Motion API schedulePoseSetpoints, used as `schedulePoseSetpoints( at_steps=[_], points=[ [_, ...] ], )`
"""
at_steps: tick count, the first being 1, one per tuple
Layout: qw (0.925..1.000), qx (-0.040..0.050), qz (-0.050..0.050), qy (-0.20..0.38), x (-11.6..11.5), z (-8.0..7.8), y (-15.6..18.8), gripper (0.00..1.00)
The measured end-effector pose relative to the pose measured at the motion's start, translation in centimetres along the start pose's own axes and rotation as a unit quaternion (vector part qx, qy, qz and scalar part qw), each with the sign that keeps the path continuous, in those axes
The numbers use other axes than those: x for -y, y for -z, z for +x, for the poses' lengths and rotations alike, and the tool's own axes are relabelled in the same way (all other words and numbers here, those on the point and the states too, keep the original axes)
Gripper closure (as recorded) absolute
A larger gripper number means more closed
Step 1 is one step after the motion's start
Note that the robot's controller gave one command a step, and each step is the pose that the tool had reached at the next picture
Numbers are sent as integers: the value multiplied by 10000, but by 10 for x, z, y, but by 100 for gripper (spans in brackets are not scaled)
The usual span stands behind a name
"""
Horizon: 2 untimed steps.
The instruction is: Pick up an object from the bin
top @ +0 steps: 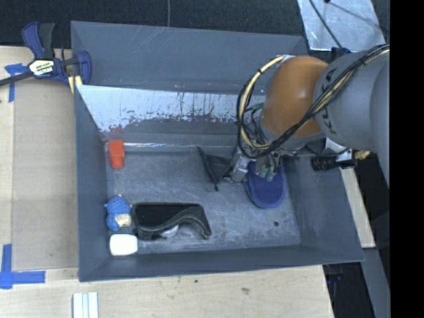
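My gripper (242,167) hangs low over the right half of the bin, mostly covered by the arm's wrist. Right beneath and just to its right lies a dark blue oval thing (266,188), partly hidden by the wrist. On the gripper's left side, touching or very close to it, is a dark grey wedge-shaped thing (213,165) with a thin tip pointing toward the front. I cannot tell whether anything is held.
A small orange block (116,154) stands at the back left. Along the front left lie a black curved tool (170,220), a crumpled blue thing (118,211) and a white rounded piece (123,244).
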<state>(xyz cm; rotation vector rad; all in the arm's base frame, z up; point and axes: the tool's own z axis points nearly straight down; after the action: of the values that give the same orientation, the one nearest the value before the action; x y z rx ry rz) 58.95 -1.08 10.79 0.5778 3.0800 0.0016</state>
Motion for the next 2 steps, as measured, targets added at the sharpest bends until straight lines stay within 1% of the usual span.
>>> schedulePoseSetpoints(
  at_steps=[1,2],
  points=[
    [10000,-6,2,11,0,-2,22,100],
    [10000,7,-2,27,0,-4,70,100]
  ],
)
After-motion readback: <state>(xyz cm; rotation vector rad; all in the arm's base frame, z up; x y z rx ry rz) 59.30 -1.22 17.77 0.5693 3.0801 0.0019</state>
